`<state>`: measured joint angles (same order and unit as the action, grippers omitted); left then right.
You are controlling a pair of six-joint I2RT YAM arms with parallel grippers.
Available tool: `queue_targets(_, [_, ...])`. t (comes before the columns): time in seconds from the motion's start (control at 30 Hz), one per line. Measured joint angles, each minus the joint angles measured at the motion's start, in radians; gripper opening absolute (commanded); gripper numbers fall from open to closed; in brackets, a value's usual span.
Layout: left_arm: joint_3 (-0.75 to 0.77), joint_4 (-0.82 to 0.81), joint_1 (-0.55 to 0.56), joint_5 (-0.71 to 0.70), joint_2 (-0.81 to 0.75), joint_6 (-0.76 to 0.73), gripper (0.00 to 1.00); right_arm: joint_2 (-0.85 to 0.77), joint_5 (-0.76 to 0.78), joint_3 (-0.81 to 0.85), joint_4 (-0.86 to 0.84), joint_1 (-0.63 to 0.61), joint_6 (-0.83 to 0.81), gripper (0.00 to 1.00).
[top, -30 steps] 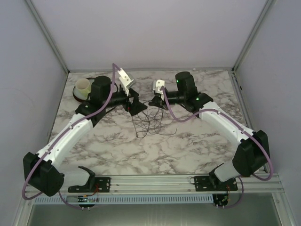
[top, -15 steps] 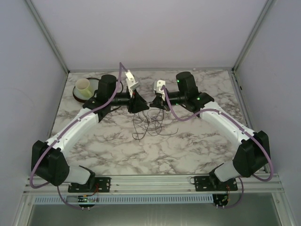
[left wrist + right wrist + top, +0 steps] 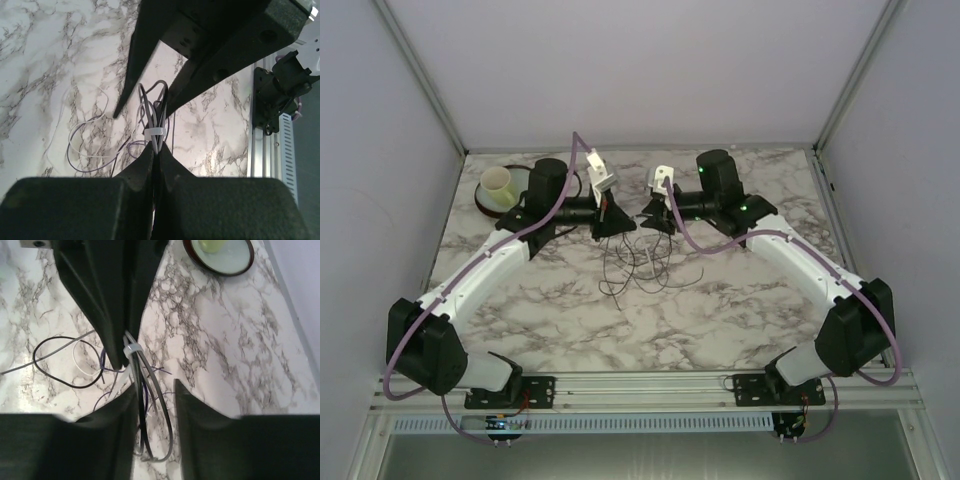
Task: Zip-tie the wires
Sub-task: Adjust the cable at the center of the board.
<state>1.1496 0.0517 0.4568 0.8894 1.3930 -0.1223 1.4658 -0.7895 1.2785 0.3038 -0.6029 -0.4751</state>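
Note:
The wires [image 3: 635, 262] are thin dark loops hanging between my two grippers above the marble table, with loose ends trailing on it. A white zip tie [image 3: 155, 132] wraps the bundle [image 3: 150, 106]. My left gripper [image 3: 156, 150] is shut on the wires just under the tie [image 3: 131, 350]. In the top view it [image 3: 619, 226] sits close against the right gripper [image 3: 651, 219]. My right gripper [image 3: 154, 384] is open, and the grey and black loops [image 3: 159, 410] run down between its fingers, lying along the left one.
A dark-rimmed pale plate [image 3: 492, 200] holding a cream cup [image 3: 498, 181] stands at the table's back left corner, also in the right wrist view [image 3: 235, 262]. Loose black [image 3: 52, 357] and white [image 3: 80, 357] wire loops lie on the marble. An aluminium rail [image 3: 640, 385] runs along the near edge.
The left arm moved slightly closer to the right gripper, and its jaws closed on the wires. The right gripper's jaws have parted from shut.

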Motion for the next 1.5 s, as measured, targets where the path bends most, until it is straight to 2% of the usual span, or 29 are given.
queue_targets(0.07, [0.0, 0.002, -0.003, -0.001, 0.0, 0.01, 0.0, -0.003, 0.015, 0.0, 0.001, 0.009, 0.005, 0.54])
queue_targets(0.13, [0.0, 0.005, -0.009, -0.009, 0.002, 0.019, 0.0, -0.014, 0.024, 0.0, 0.003, 0.022, 0.008, 0.6])
queue_targets(0.37, [0.0, 0.005, -0.051, -0.045, 0.016, 0.064, 0.0, -0.16, 0.036, -0.075, -0.003, 0.064, 0.008, 0.6])
queue_targets(0.67, [0.0, 0.0, -0.061, -0.051, 0.014, 0.09, 0.0, -0.174, 0.045, -0.207, -0.043, 0.131, 0.078, 0.52])
queue_targets(0.8, [-0.001, 0.0, -0.062, -0.051, 0.011, 0.094, 0.0, -0.132, 0.068, -0.271, -0.105, 0.134, 0.155, 0.39])
queue_targets(0.87, [-0.003, 0.0, -0.063, -0.052, 0.004, 0.095, 0.0, -0.121, 0.078, -0.314, -0.151, 0.134, 0.197, 0.32])
queue_targets(1.0, [-0.007, -0.001, -0.063, -0.049, -0.007, 0.098, 0.0, -0.129, 0.08, -0.421, -0.309, 0.134, 0.265, 0.29])
queue_targets(1.17, [-0.011, -0.001, -0.063, -0.04, -0.007, 0.098, 0.0, -0.18, 0.069, -0.583, -0.552, 0.134, 0.314, 0.21])
queue_targets(1.3, [-0.017, -0.001, -0.063, -0.024, -0.007, 0.101, 0.0, -0.172, 0.065, -0.589, -0.668, 0.134, 0.331, 0.16])
queue_targets(1.5, [-0.023, -0.001, -0.063, 0.004, -0.007, 0.101, 0.0, -0.138, 0.063, -0.575, -0.791, 0.134, 0.328, 0.15])
